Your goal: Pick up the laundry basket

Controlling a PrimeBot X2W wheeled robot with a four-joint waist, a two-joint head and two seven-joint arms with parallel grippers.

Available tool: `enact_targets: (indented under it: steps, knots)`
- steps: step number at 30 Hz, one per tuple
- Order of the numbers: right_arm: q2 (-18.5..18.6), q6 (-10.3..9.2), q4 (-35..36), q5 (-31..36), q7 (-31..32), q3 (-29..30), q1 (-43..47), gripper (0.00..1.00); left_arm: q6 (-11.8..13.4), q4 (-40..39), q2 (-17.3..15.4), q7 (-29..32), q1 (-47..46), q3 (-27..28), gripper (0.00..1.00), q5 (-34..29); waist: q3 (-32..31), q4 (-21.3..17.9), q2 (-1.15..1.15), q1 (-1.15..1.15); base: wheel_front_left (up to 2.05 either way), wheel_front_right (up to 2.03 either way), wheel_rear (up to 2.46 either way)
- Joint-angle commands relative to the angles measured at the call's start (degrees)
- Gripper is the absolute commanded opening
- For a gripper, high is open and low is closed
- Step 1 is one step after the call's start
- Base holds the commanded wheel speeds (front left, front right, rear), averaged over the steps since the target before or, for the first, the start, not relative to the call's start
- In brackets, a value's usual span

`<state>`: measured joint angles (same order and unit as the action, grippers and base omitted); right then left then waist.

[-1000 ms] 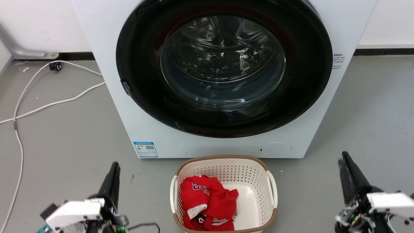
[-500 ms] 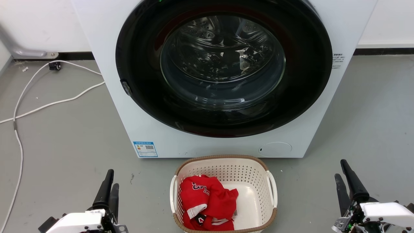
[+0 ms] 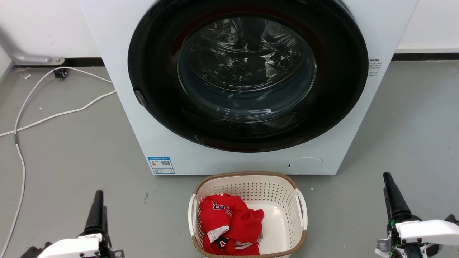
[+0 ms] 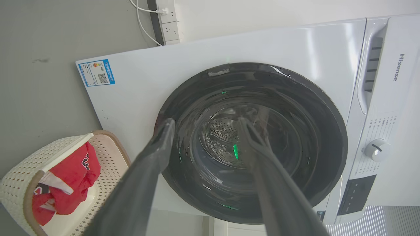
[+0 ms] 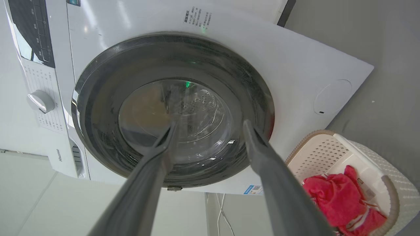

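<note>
The laundry basket [image 3: 251, 188] sits on the gray floor [image 3: 71, 161], right in front of the washing machine [image 3: 143, 143]. A red shirt [image 3: 229, 222] is piled in its left side. The basket has a thin white handle on each side, the left handle [image 3: 192, 215] and the right handle [image 3: 303, 209].

The left gripper [image 3: 97, 197] is well off to the basket's left. The right gripper [image 3: 389, 179] is well off to its right. The wrist views show each one's two fingers spread apart, with nothing between them.

The handles lie close to the basket's wall, so I think a finger could miss one and just push the basket. The basket looks light, so it might slide and bump the machine. If one side goes up before the other, the basket could tip and the shirt could fall out. A finger could also catch in the little holes.
</note>
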<state>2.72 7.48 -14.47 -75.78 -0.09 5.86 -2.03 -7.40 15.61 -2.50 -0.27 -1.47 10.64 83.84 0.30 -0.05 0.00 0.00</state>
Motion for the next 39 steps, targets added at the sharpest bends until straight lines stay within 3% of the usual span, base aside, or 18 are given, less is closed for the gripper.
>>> enact_targets:
  steps: [1,8,16,30,39]
  knots:
    - [0.21,0.00,1.82,3.37,-0.80,-0.08,-0.43,1.00,-0.04,-1.28,-0.22,-0.71,-0.60,1.11,1.00,-1.55,0.01,0.02,0.00,0.00,0.00,0.00,0.00]
    - [0.22,0.01,6.17,16.23,-2.57,-1.23,-0.43,1.00,-0.04,-6.27,-0.24,-2.43,-0.18,3.05,1.00,-13.64,0.16,0.06,0.00,0.00,0.00,0.00,0.00]
    - [0.22,0.01,11.31,31.36,-4.15,-4.45,-0.74,1.00,2.92,-11.96,-0.28,-4.05,0.86,2.16,1.00,-22.71,0.36,0.03,0.00,0.00,0.00,0.00,0.00]
    - [0.23,0.01,12.77,47.89,-6.67,-5.98,1.50,1.00,1.82,-16.25,-0.33,-6.54,4.06,-5.98,1.00,-40.71,0.21,-0.26,0.00,0.00,0.00,0.00,0.00]
    - [0.24,0.01,11.99,54.35,-8.15,-6.04,2.12,1.00,3.06,-19.13,-0.49,-7.98,4.90,-11.07,1.00,-54.97,0.35,-0.54,0.00,0.00,0.00,0.00,0.00]
